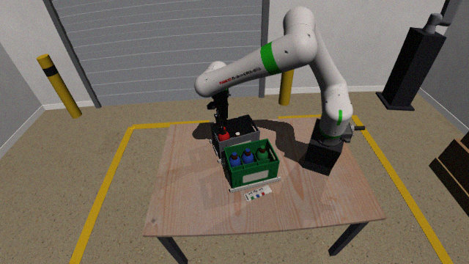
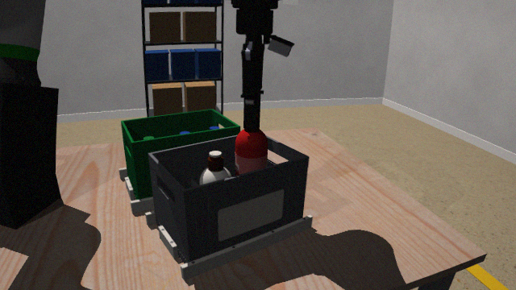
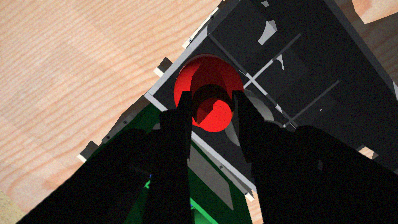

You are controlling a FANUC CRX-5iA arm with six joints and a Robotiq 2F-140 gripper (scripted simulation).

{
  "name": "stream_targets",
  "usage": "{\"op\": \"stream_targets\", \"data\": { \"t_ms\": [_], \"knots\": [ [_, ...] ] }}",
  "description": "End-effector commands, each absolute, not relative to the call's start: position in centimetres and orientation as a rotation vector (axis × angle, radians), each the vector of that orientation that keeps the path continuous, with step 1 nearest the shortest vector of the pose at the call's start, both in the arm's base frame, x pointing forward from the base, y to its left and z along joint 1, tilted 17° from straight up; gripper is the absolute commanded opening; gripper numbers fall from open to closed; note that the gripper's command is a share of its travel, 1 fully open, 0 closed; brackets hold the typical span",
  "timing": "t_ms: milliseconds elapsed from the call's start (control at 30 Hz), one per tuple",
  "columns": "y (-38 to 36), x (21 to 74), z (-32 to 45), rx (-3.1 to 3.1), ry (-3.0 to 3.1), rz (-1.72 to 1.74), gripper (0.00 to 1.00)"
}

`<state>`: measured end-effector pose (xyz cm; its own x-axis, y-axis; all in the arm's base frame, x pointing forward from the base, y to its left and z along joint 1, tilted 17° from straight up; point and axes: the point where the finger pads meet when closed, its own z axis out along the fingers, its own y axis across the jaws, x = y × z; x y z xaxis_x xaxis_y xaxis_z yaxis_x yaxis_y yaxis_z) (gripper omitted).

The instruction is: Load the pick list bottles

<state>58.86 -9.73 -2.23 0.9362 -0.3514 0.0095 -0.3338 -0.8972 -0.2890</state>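
My gripper [image 3: 211,106] is shut on the neck of a red-label bottle [image 2: 251,150] and holds it upright, partly raised out of the dark grey crate [image 2: 230,197]. The bottle also shows in the top view [image 1: 223,135] and from above in the wrist view [image 3: 209,92]. A white-label bottle [image 2: 215,169] stands in the same grey crate beside it. The green crate [image 1: 251,165] holds two blue-label bottles [image 1: 235,160] [image 1: 248,155] and one green-label bottle [image 1: 261,152]. The pick list [image 1: 258,193] lies on the table in front of the green crate.
The robot base [image 1: 324,150] stands on the table's right side. Both crates sit in grey corner brackets, close together near the table's middle. A shelf with boxes [image 2: 183,56] stands behind the table.
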Motion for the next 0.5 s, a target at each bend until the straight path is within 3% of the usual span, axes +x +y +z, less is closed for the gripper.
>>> {"op": "stream_targets", "data": {
  "t_ms": [0, 467],
  "knots": [
    [-9.9, 58.9, -1.7, -2.809, 0.508, -0.092, 0.1],
    [-10.4, 58.7, 0.2, -2.809, 0.508, -0.092, 0.1]
  ]
}}
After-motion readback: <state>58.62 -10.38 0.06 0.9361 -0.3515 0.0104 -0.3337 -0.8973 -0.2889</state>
